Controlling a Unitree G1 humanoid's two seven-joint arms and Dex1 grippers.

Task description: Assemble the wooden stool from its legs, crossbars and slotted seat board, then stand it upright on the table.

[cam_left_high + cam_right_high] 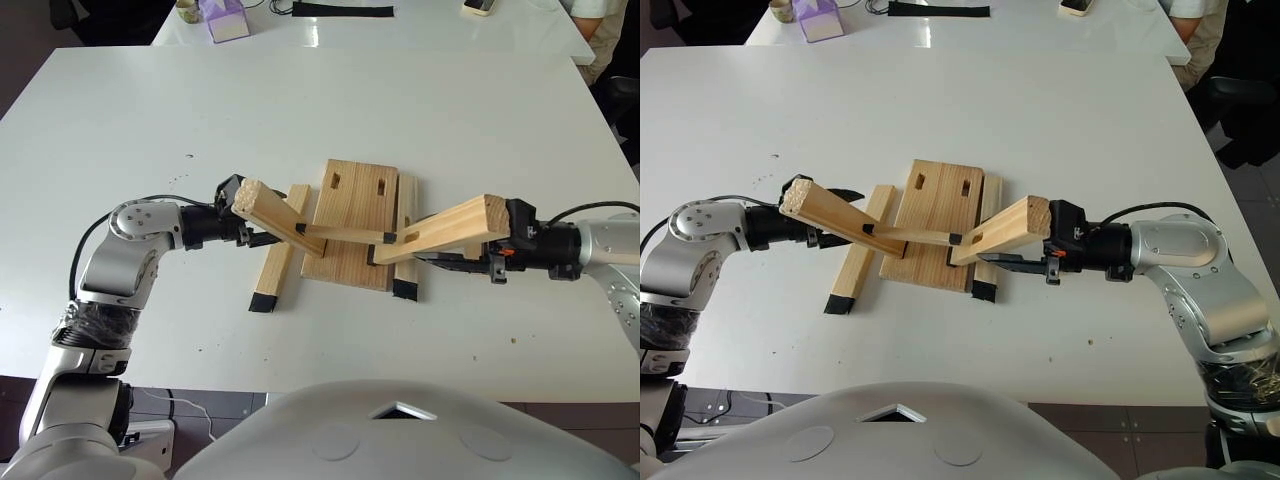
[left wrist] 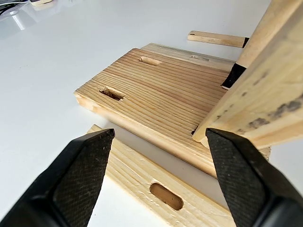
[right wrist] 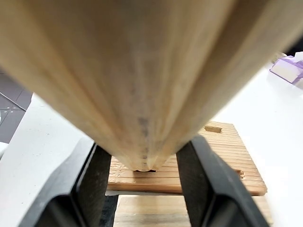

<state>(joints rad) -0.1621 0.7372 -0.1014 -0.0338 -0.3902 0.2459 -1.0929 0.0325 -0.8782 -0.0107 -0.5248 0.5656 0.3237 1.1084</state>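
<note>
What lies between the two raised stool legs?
A thin crossbar runs from the raised left leg to the right leg, above the seat board; both eye views show it.

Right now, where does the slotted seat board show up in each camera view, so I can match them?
Left eye view: seat board flat, under the raised crossbar.
Right eye view: seat board in the same place.
Left wrist view: seat board beyond the left gripper and a flat leg.
Right wrist view: seat board under the held leg, past the right gripper.
Shared landmark: the board's oblong slots.
</note>
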